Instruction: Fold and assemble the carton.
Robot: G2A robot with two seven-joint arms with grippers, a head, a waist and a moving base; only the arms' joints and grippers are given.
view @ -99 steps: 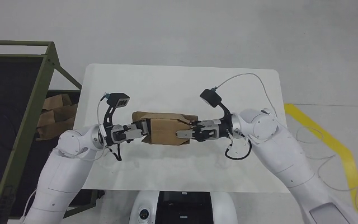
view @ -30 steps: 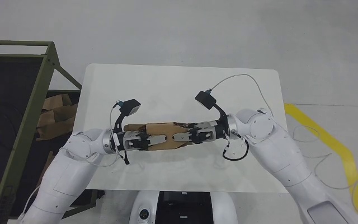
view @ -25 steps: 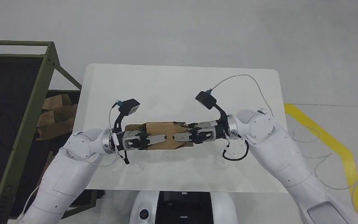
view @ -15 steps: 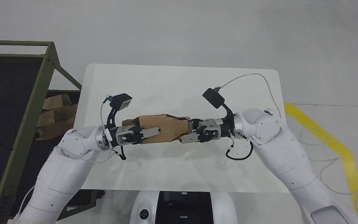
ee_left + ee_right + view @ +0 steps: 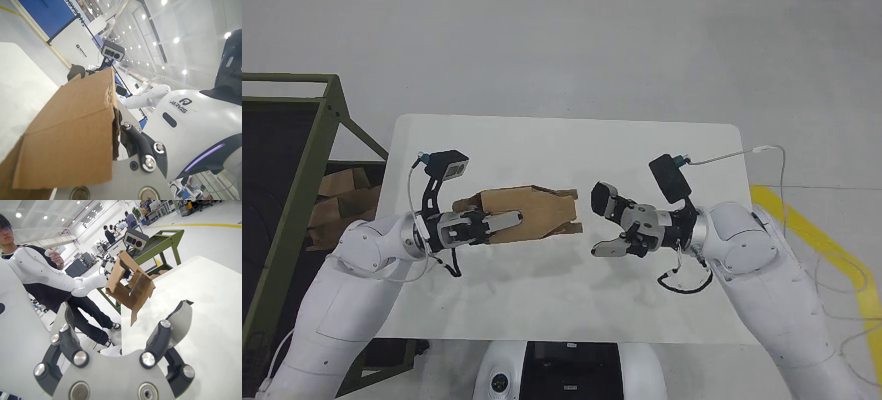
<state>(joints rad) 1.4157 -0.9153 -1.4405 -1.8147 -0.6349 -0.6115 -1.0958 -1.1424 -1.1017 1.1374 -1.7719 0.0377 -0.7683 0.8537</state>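
1. Top view: the right gripper (image 5: 601, 223) is sitting spread and empty. It has just let go of the cardboard carton (image 5: 527, 213) and backed off toward 3 o'clock, so a clear gap is now showing between the two.
2. At the carton's 9 o'clock end, the left gripper (image 5: 492, 224) is still pinching the cardboard wall and is now carrying the carton alone. The carton appears to be lifted off the white table (image 5: 542, 150).
3. Seen from the right wrist, the carton (image 5: 130, 287) is hanging as an opened sleeve. Its hollow mouth is facing the right gripper's fingers (image 5: 182, 315), and its end flaps are standing loose, with one dangling downward.
4. My reading is that the two-handed shaping step is finishing while the end flaps are still waiting to be folded in. The right arm seems to be clearing space for a fresh approach.
5. With one end held, the carton may be sagging or twisting, so any regrip is calling for care.
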